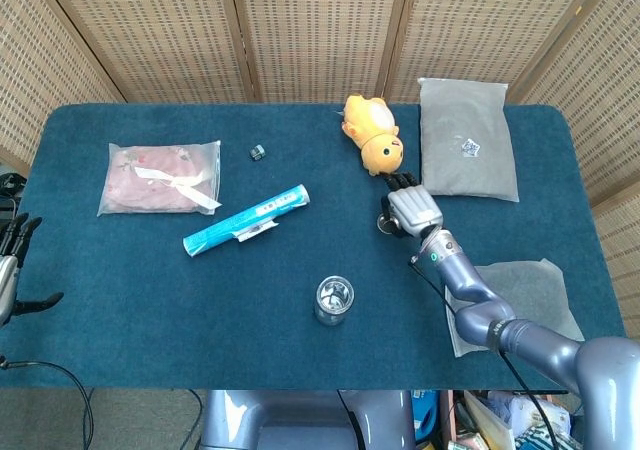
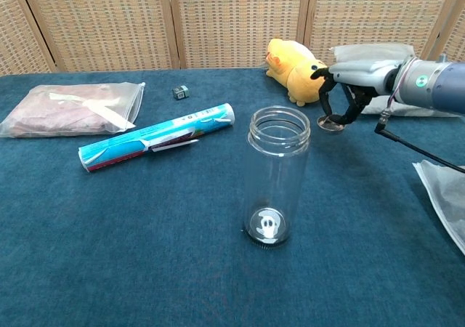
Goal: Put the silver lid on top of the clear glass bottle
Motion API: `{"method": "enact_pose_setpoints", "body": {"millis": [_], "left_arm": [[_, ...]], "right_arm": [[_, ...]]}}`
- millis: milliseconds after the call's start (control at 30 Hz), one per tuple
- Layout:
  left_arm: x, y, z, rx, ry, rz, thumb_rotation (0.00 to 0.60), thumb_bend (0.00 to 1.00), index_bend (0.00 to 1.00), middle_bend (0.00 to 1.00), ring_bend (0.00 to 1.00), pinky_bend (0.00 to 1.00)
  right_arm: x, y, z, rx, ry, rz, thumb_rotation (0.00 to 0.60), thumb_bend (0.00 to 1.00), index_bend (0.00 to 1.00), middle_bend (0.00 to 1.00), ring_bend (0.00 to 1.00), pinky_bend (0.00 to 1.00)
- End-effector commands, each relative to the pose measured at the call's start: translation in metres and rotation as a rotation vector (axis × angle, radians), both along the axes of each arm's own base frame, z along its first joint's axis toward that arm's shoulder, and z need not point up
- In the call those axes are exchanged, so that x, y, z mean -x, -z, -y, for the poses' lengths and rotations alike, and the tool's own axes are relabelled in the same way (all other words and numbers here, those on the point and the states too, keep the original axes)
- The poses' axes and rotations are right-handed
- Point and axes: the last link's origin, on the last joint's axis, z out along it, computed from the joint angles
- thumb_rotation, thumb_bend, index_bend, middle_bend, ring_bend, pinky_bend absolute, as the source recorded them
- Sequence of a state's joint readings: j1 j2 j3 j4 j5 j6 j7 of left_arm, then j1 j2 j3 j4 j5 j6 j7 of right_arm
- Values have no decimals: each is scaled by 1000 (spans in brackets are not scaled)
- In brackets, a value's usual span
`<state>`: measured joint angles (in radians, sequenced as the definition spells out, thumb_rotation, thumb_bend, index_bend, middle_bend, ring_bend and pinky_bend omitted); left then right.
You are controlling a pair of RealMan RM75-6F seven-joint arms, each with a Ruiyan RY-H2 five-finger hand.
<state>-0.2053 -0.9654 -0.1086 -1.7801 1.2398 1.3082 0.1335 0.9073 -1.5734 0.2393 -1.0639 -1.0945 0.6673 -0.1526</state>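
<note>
1. My left hand (image 1: 10,270) hangs off the table's (image 1: 120,300) left edge, fingers apart, holding nothing.
2. The blue tube (image 2: 156,145) carries print too small for me to read.
3. The glass bottle (image 2: 277,176) stands upright and uncapped near the front, a pale emblem at its base.
4. My right hand (image 2: 347,87) pinches the silver lid (image 2: 331,124) in its fingertips just right of the yellow plush toy (image 2: 294,69), well apart from the bottle.
</note>
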Motion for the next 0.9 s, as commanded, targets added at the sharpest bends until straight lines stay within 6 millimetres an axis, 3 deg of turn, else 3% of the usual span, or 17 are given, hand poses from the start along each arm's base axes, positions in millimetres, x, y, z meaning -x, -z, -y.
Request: {"method": "enact_pose_setpoints", "body": {"millis": [33,233,467,667,900], "left_arm": [[-1,0,1,2,7,3,600,0,0,0,0,0],[-3,-1,4,8,15,12,600,0,0,0,0,0],[-5,-4,6,-1,27,23,600,0,0,0,0,0],[-6,-3,6,8,27,23,600,0,0,0,0,0],[-6,-1,6,14,27,18,600,0,0,0,0,0]], "right_arm": [[-10,-34,-10,30,-45,34,600,621,713,8,0,0],[-40,-82,-35,48,-142,51,600,621,713,8,0,0],[-63,-112,-66,36,-257,6,600,621,713,20,0,0],[-78,-122,-99,1,-340,13,600,633,716,30,0,0],[-90,-117,-125,-40,-430,29,600,641,730,29,0,0]]}}
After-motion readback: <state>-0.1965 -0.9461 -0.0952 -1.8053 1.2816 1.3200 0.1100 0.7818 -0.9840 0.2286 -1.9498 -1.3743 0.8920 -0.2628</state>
